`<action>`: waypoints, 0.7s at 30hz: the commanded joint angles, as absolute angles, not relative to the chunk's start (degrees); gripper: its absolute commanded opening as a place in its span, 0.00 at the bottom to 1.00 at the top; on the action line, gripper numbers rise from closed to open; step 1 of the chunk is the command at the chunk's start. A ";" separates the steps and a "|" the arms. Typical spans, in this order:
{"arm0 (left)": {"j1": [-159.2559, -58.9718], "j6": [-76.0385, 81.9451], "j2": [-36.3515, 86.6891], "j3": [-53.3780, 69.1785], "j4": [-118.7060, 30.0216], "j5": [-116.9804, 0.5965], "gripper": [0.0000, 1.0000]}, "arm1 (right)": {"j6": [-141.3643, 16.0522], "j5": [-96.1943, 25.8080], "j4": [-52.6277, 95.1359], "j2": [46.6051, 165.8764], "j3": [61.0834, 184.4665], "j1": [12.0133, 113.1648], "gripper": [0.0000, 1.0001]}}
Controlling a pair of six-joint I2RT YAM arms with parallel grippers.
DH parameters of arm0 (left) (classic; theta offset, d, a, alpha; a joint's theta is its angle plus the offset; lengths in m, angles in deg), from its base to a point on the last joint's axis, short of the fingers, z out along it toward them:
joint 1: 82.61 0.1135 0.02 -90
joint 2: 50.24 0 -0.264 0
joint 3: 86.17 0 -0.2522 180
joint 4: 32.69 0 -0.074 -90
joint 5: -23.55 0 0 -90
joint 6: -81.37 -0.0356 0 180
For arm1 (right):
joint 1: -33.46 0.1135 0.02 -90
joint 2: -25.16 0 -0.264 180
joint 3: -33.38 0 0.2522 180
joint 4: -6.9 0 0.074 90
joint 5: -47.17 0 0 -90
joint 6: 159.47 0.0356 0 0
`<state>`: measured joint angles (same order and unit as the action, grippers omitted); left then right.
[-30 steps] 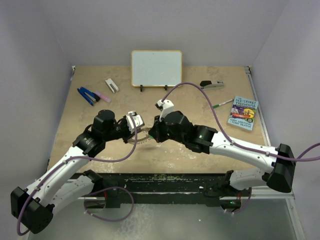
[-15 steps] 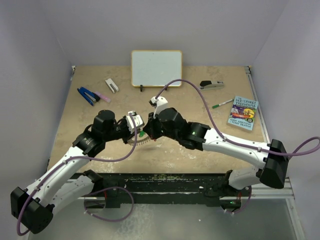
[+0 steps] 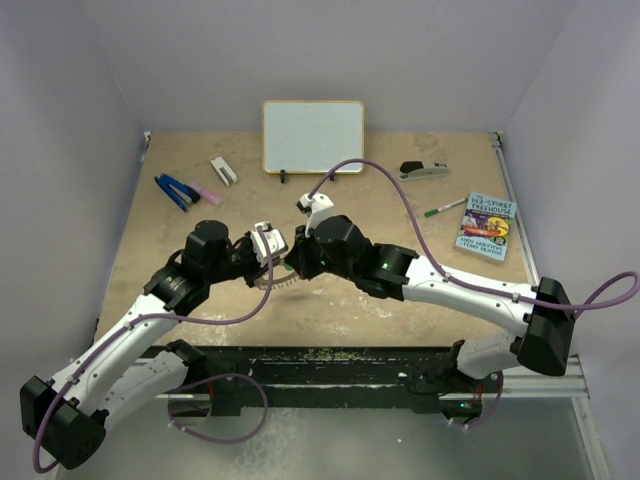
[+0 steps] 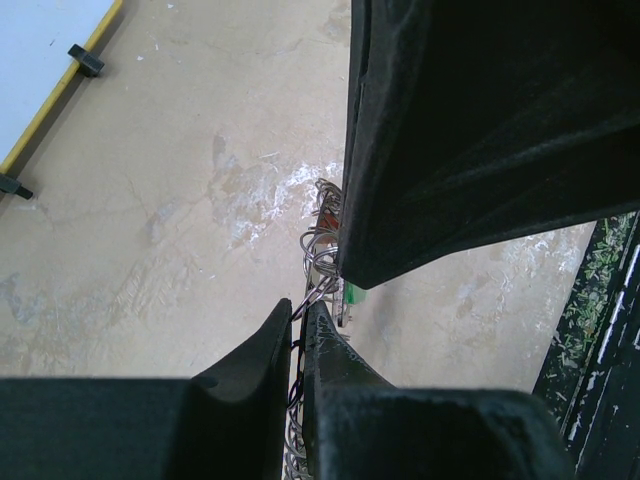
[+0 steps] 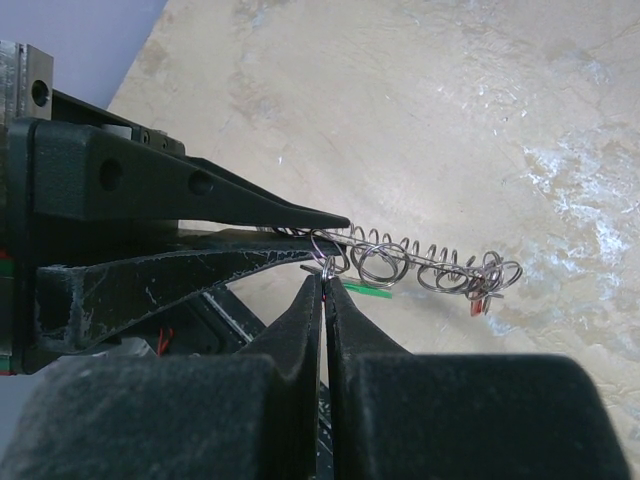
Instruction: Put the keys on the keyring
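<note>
A tabletop of mottled beige stone-look laminate is enclosed on three sides by plain pale lavender-grey walls. A black metal rail is fixed along its near edge, a silver aluminium rail along its right edge. Even, diffuse light is cast throughout.

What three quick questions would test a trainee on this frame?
1. True or false: the left gripper is shut on the rim of the large flat silver metal keyring.
2. What colour is the plastic head of the tiny key at the right gripper's fingertips? A red, B green, C blue.
3. Fill in: the colourful paperback book lies on the robot's ___ side of the tan table.
Key: 1 true; 2 B; 3 right.
</note>
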<state>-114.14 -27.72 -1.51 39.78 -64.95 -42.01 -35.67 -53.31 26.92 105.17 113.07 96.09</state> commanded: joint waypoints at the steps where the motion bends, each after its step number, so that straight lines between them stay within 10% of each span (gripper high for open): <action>1: -113.99 -28.07 -2.82 37.59 -61.12 -41.89 0.04 | -36.73 -52.06 24.34 104.13 116.18 96.45 0.00; 21: -113.99 -27.61 -3.77 37.51 -60.60 -41.21 0.04 | -36.69 -50.54 21.85 103.38 113.82 96.66 0.00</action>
